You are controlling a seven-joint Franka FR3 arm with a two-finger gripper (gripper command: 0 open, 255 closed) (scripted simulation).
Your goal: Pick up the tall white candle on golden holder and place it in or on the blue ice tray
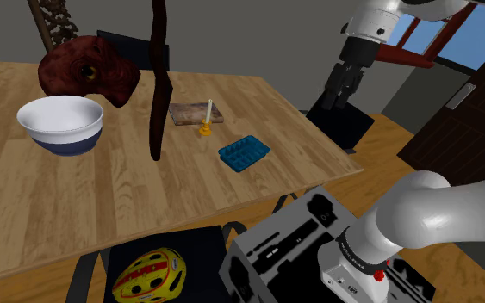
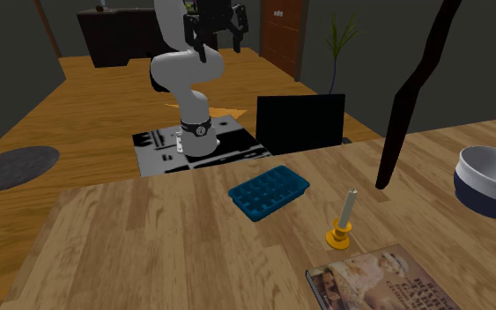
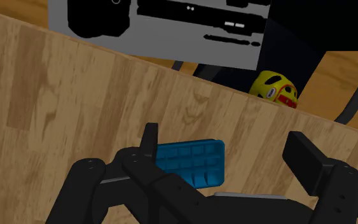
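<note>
The tall white candle (image 1: 208,113) stands upright in its small golden holder (image 1: 205,131) on the wooden table (image 1: 102,198), next to a magazine. The blue ice tray (image 1: 244,152) lies a short way from it, nearer the table's corner. In the second exterior view the candle (image 2: 347,210) stands to the right of the ice tray (image 2: 270,192). My black gripper (image 1: 341,96) hangs high beyond the table's edge, well away from both. It is open, with nothing between its fingers. Through the wrist camera the ice tray (image 3: 193,162) lies far below the gripper (image 3: 225,149), near one finger.
A white bowl with a blue base (image 1: 61,123), a dark red lumpy figure (image 1: 90,69) and a dark curved pole (image 1: 158,77) stand on the table. The magazine (image 1: 195,112) lies behind the candle. A yellow helmet (image 1: 150,274) rests on a black chair by the near edge.
</note>
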